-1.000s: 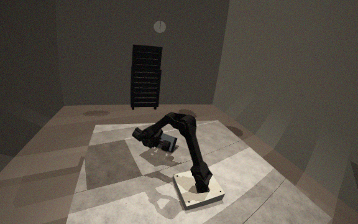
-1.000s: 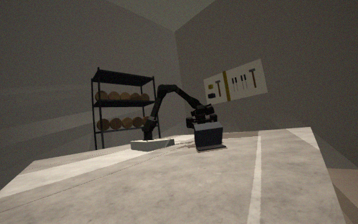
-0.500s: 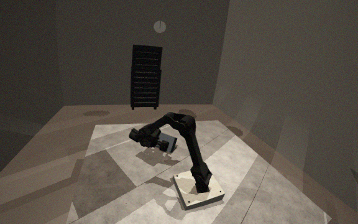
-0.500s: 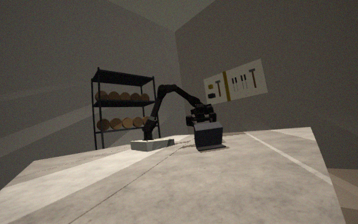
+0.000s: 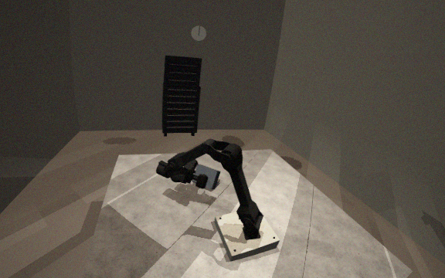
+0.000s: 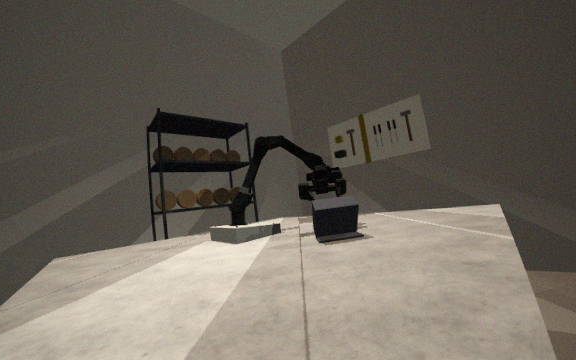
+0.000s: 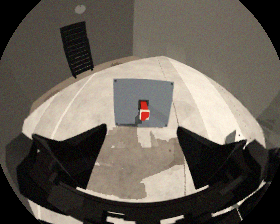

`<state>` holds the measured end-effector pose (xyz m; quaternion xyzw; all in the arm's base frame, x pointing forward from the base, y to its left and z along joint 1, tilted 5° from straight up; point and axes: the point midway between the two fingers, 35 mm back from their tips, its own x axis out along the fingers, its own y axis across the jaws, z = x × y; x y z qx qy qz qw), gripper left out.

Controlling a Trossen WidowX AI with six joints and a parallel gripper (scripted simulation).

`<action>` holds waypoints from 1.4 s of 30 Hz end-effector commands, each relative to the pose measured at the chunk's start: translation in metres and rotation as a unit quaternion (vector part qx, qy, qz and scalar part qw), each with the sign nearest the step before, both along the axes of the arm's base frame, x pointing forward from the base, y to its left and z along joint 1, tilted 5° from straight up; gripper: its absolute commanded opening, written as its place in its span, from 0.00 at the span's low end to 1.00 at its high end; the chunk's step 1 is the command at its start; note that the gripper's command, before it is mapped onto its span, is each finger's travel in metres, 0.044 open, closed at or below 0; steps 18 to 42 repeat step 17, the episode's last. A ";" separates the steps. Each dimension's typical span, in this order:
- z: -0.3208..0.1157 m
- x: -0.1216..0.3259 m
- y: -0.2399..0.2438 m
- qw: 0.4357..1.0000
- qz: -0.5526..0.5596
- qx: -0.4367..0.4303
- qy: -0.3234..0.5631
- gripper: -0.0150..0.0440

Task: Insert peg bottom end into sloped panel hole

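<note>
Red peg (image 7: 144, 111), seated in the dark hole (image 7: 140, 102) of the sloped panel (image 5: 208, 177) (image 6: 335, 217) (image 7: 126, 97), ahead of the pincer (image 5: 199, 180) (image 6: 322, 190) (image 7: 143, 128). The pincer is spread wide, gripping nothing; the panel stands on the table (image 5: 145, 216) (image 6: 393, 290) (image 7: 121, 160).

In the wrist view, the red peg (image 7: 144, 114) sits in the dark, squarish hole (image 7: 140, 103) near the middle of the frame, its outer end jutting out toward the lower edge of the panel (image 7: 126, 98) (image 5: 211, 174) (image 6: 335, 217). That end looks squared, with a pale border around a red centre. The panel has a flat blue-grey face with small dark dots at its corners, and stands on the table just left of centre in the top view, right of centre in the exterior view
</note>
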<state>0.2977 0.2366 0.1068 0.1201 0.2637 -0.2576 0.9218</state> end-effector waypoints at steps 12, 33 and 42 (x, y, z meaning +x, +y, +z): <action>0.012 -0.016 0.009 1.000 0.000 -0.001 -0.003 1.00; 0.016 -0.021 0.012 1.000 0.000 -0.001 -0.003 1.00; 0.016 -0.021 0.012 1.000 0.000 -0.001 -0.003 1.00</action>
